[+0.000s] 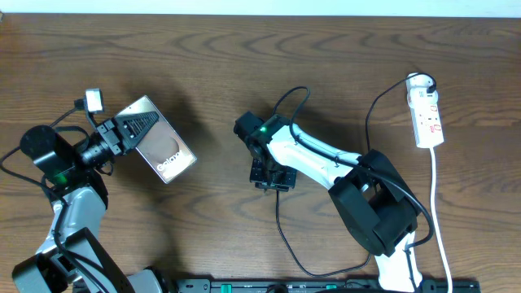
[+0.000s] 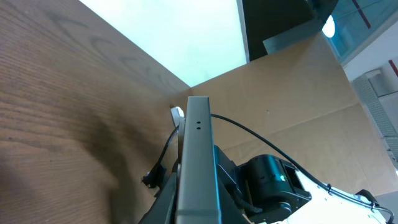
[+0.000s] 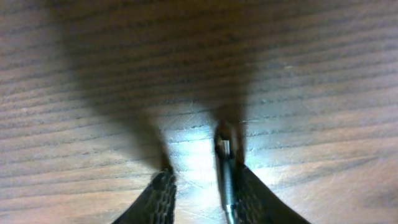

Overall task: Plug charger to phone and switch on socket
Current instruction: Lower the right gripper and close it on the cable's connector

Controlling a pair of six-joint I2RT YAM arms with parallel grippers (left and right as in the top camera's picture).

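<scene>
My left gripper [image 1: 140, 126] is shut on the phone [image 1: 165, 149], a glossy slab with white lettering, and holds it tilted above the table at the left. In the left wrist view the phone [image 2: 198, 155] shows edge-on between the fingers [image 2: 196, 208]. My right gripper [image 1: 273, 177] points down at the table centre. In the right wrist view its fingers [image 3: 205, 190] are apart, and the charger's plug tip [image 3: 224, 171] lies on the wood against the right finger. The charger's thin black cable [image 1: 281, 232] trails toward the front edge. The white socket [image 1: 428, 114] lies at the far right.
The socket's white cord [image 1: 440, 220] runs down the right side to the front edge. A black cable [image 1: 370, 114] loops from the socket's top end toward the right arm [image 1: 326, 159]. A black rail [image 1: 326, 286] lines the front edge. The right arm shows behind the phone [image 2: 273, 183].
</scene>
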